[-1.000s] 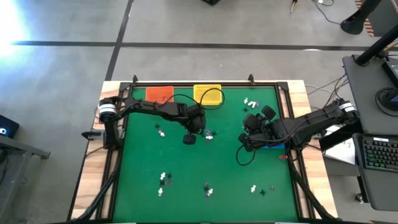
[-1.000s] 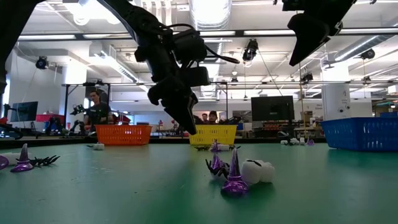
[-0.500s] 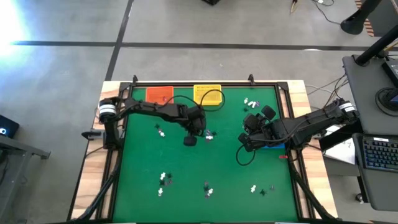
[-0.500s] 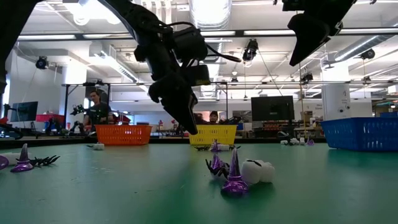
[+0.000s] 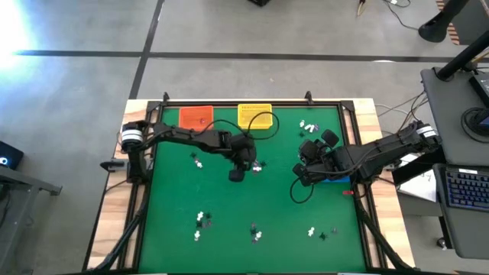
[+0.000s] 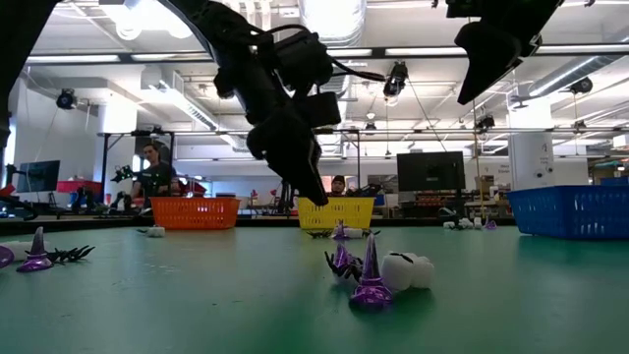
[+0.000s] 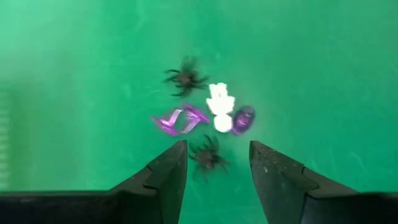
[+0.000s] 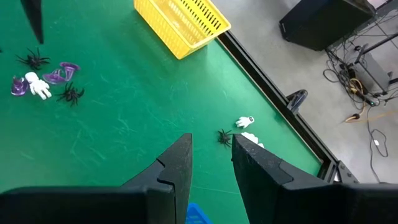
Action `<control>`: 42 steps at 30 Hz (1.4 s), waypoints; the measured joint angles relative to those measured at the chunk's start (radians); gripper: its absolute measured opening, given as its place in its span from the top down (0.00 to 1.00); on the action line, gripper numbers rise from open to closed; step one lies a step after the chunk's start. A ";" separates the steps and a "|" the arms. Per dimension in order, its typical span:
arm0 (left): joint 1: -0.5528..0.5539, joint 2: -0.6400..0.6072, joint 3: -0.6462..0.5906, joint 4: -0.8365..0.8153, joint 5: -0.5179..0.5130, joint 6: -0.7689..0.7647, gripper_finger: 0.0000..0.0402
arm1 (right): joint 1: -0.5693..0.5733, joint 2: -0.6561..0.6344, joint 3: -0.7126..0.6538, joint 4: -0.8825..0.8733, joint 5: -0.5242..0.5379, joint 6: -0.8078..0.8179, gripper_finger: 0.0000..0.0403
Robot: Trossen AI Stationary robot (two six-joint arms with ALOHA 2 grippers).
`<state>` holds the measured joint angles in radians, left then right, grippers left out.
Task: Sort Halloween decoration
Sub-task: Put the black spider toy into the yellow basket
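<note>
Left tool point(image 7: 214, 171) open, empty, above tiny black, white, purple trinkets point(image 7: 205, 118).

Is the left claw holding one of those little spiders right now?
No. The left gripper is open and empty, with a black spider lying on the table between its fingers.

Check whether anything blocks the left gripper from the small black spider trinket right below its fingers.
Nothing visible does. The left gripper hangs open over the small black spider trinket, which lies on bare green mat between its fingers. A white trinket and a purple ribbon-like trinket lie just beyond it.
</note>
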<state>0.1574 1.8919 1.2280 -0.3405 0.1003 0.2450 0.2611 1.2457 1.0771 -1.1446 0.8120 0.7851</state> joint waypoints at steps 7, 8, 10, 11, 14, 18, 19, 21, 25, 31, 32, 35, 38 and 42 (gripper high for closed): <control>0.022 0.004 0.000 -0.002 -0.023 -0.081 0.61 | 0.000 0.000 0.000 -0.002 0.000 0.000 0.73; 0.022 0.009 0.000 0.001 -0.023 -0.087 0.61 | 0.000 0.000 0.000 -0.003 0.000 0.000 0.73; 0.021 0.023 0.000 -0.001 -0.023 -0.097 0.61 | 0.000 0.000 0.000 -0.003 0.000 0.000 0.73; 0.021 0.030 0.000 0.000 -0.023 -0.097 0.61 | 0.000 0.000 0.000 -0.003 0.000 0.000 0.73; 0.021 0.046 0.000 0.001 -0.022 -0.098 0.61 | 0.000 0.000 0.000 -0.003 0.000 0.000 0.73; 0.025 0.049 0.000 0.008 -0.023 -0.098 0.61 | 0.000 0.000 0.000 -0.003 -0.001 0.000 0.73; 0.027 0.049 0.000 0.007 -0.022 -0.098 0.61 | 0.000 0.000 0.000 -0.003 -0.001 0.000 0.73; 0.027 0.049 0.000 0.007 -0.023 -0.098 0.61 | 0.000 0.000 0.000 -0.003 -0.001 0.000 0.73; 0.027 0.049 0.000 0.009 -0.019 -0.098 0.61 | 0.000 0.000 0.000 -0.003 -0.002 0.008 0.73; 0.027 0.085 0.003 0.018 0.040 -0.106 0.61 | 0.000 0.000 0.000 -0.003 -0.005 0.016 0.73; 0.026 0.098 0.006 0.020 0.041 -0.105 0.61 | 0.000 0.000 0.000 -0.003 -0.005 0.016 0.73; 0.027 0.122 0.019 0.026 0.040 -0.101 0.61 | 0.000 0.000 0.000 -0.003 -0.007 0.018 0.73; 0.033 0.134 0.028 0.027 0.041 -0.101 0.61 | 0.000 0.000 0.000 -0.004 -0.009 0.019 0.73; 0.035 0.142 0.034 0.024 0.041 -0.098 0.63 | 0.000 0.000 0.000 -0.006 -0.010 0.019 0.73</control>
<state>0.1928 2.0335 1.2616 -0.3166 0.1413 0.1474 0.2615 1.2461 1.0771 -1.1508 0.8024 0.8040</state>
